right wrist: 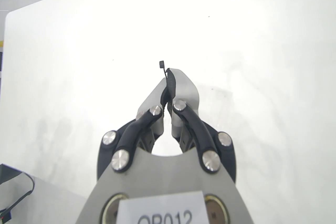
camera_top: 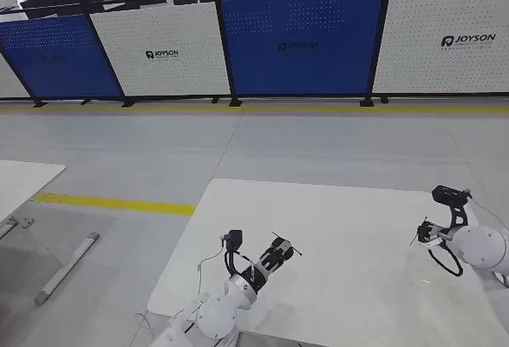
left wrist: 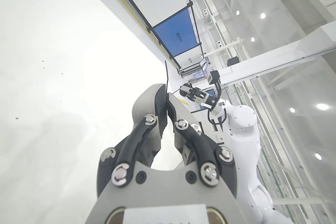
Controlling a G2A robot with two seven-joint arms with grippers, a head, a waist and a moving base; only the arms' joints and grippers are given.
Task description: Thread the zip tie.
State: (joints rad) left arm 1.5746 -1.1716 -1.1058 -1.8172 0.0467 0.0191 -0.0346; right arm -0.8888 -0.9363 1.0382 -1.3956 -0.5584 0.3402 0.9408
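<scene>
Black zip tie strip point(left wrist: 166, 72): clamped between the fingers of the left gripper point(left wrist: 166, 95), which are pressed together on it. The strip is thin and seen edge-on. It stands straight out past the fingertips at the centre of the left wrist frame.

Zip tie head point(right wrist: 161, 64): a small black square on a short black stem, just beyond the tips of the right gripper point(right wrist: 168, 83). The fingers are clenched on the stem. The head leans slightly toward the left of the frame, at the centre of the right wrist frame.

Whether the strip and the head belong to one tie cannot be told.

Positions, top view:
- Left gripper point(camera_top: 277, 252): lower centre of the frame, above the white table point(camera_top: 341, 217) and near its lower edge. A thin black line crosses its tip.
- Right gripper point(camera_top: 425, 232): right side of the frame, above the right part of the table.
- The two grippers are well apart and neither touches the table surface.

Left wrist frame, right of centre: the right gripper point(left wrist: 183, 89) appears farther off on its white arm, with its fingers pointing toward the left gripper.

Surroundings, top view:
- Blue and white pegboard panels point(camera_top: 302, 48) run along the top of the frame.
- A yellow line point(camera_top: 115, 204) is marked on the grey floor at middle left.
- A second table point(camera_top: 3, 186) stands at the left edge.
</scene>
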